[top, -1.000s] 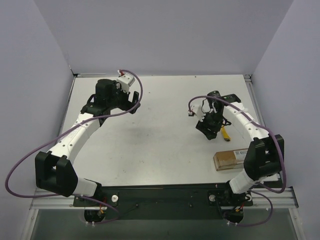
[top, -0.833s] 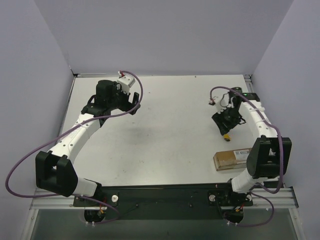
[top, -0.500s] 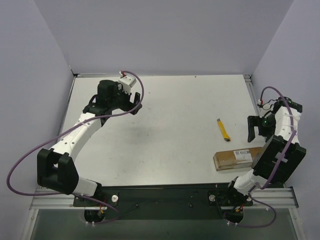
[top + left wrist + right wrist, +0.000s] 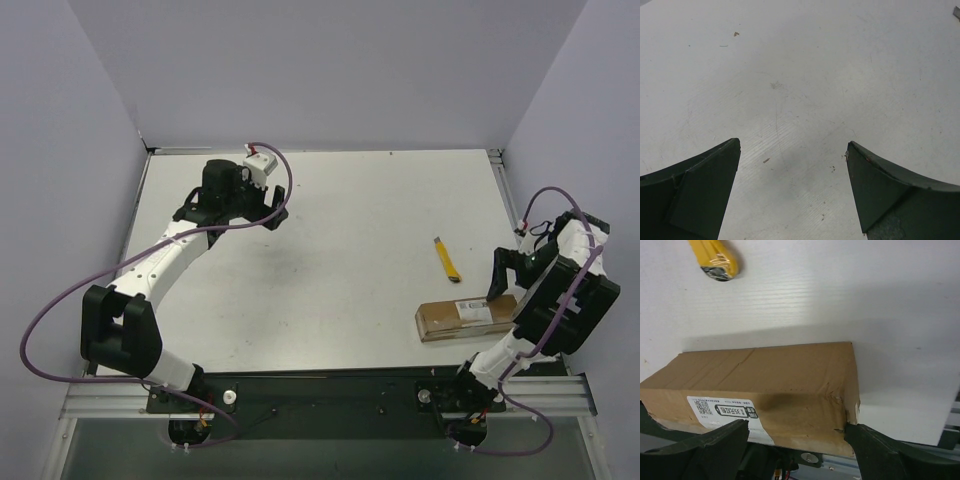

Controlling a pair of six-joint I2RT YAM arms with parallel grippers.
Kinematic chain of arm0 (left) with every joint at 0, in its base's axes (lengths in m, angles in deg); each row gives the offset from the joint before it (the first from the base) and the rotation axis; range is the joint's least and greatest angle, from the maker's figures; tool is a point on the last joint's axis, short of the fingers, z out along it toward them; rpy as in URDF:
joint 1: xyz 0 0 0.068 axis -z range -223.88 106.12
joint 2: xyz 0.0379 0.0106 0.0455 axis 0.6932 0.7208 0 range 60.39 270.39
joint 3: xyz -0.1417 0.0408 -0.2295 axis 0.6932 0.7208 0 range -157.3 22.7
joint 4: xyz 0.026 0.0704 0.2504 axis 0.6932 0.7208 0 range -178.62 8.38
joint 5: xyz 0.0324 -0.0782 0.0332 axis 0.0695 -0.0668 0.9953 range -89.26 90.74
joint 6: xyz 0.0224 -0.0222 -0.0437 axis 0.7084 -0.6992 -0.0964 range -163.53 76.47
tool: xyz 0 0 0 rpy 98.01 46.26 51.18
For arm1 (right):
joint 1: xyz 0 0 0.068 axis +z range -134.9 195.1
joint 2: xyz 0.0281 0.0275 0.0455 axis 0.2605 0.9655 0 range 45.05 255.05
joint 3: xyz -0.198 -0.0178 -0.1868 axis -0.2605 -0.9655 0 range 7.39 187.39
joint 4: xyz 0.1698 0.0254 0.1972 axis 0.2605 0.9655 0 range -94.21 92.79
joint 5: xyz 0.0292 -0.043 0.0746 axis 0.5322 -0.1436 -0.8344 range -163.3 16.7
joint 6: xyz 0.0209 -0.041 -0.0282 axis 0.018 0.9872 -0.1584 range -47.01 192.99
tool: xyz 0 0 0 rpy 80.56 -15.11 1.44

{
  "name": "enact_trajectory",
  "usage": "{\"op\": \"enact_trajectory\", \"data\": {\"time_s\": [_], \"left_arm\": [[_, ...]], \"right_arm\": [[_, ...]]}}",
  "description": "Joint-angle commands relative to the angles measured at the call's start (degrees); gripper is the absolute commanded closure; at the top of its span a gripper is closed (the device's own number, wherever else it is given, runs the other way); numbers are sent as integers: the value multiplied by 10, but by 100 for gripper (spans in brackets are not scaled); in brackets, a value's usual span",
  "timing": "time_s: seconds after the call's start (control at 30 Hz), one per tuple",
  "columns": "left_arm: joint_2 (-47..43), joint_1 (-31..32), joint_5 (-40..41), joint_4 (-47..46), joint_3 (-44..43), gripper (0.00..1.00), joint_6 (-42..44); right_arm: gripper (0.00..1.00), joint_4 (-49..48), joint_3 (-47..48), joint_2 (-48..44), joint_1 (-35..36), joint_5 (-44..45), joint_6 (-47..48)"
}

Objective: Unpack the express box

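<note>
At about 10 o'clock on the counter (image 4: 330,200) the left hand (image 4: 792,150) hangs spread wide over bare surface, holding nothing. The utility knife (image 4: 448,260) lies near 3 o'clock. At 4 o'clock sits the express box (image 4: 468,318), flaps closed and label up, with the right hand (image 4: 795,432) released and straddling its right end. This looks like the first step, securing the box. Next, I judge, the right hand should close squarely on it.

White table (image 4: 330,260) carries express box (image 4: 468,318) and knife (image 4: 447,259) (yellow-handled).
</note>
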Motion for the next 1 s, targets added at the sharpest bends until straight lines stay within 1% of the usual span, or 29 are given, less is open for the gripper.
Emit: {"op": "enact_trajectory", "data": {"time_s": [0.0,0.07,0.1,0.17,0.2,0.27,0.3,0.33,0.4,0.43,0.53,0.6,0.73,0.77,0.8,0.9,0.97], "left_arm": [[-3,4,-3,-12,-29,4,5],[-4,3,-1,-8,-29,4,9],[-5,3,2,-7,-28,4,10],[-7,2,4,-6,-25,4,11],[-9,2,4,-6,-22,4,13],[-12,2,6,-5,-18,4,14],[-15,2,8,-4,-14,4,15],[-19,2,8,-3,-13,4,16],[-24,2,9,5,-9,4,22],[-28,2,10,9,-7,4,25],[-41,2,13,35,-2,4,35],[-49,2,14,50,4,4,44],[-65,3,13,56,29,4,61],[-64,3,12,57,34,4,60],[-63,3,11,57,35,4,61],[-59,3,8,55,38,5,61],[-52,4,4,51,38,5,60]], "right_arm": [[14,61,-17,2,68,-64,-4],[14,58,-23,0,115,-75,-8],[14,50,-24,0,167,-79,-10],[14,38,-21,3,222,-81,-22],[14,31,-8,12,286,-80,-23],[14,27,16,31,348,-81,-29],[14,27,56,55,374,-82,-31],[14,27,77,69,429,-81,-33],[14,30,134,110,468,-77,-42],[14,33,191,121,501,-76,-44],[14,35,265,130,521,-77,-47],[15,30,270,108,516,-81,-49],[18,13,211,48,470,-66,-73],[19,11,174,35,444,-61,-77],[19,9,160,13,428,-58,-77],[22,19,103,-18,393,-38,-58],[24,27,79,-33,390,-30,-23]]}}
